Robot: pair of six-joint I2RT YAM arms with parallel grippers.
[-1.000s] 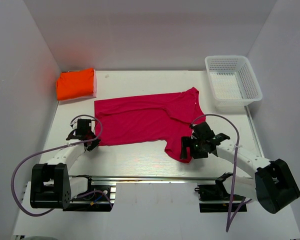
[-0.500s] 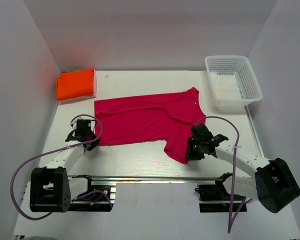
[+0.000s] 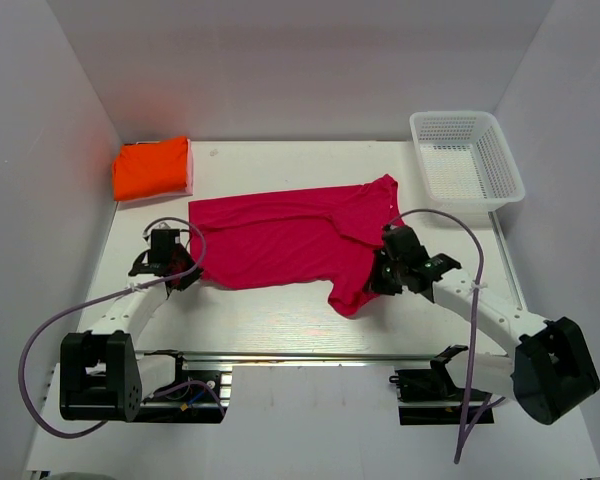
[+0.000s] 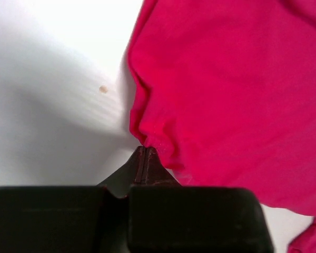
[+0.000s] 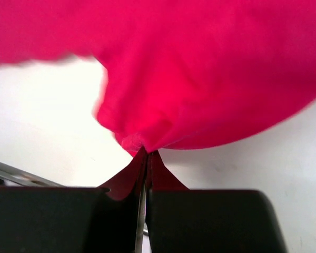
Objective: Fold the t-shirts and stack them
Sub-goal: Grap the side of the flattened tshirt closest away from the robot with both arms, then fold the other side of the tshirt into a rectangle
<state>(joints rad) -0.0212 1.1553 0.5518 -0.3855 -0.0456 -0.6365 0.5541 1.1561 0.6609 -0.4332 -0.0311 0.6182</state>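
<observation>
Surface: white table [image 3: 280,320], walled on three sides; mesh basket [image 3: 467,160] at the far right.
Pink shirt [image 3: 290,235]: spread mid-table, its near sleeve bunched up at the right.
Orange shirt [image 3: 152,168]: folded, far-left corner, well apart.
Left gripper [image 4: 146,154]: jaws closed, pinching the pink shirt's near-left hem corner.
Right gripper [image 5: 147,153]: jaws closed on a pinch of sleeve cloth.
Risk: both pinches look thin, so uneven pulling could slip a corner free or skew the fold.

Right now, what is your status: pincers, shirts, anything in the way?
Left pincer shut on pink shirt corner; right pincer shut on its near edge. Orange shirt folded, far left. Basket far right, not in the way.
</observation>
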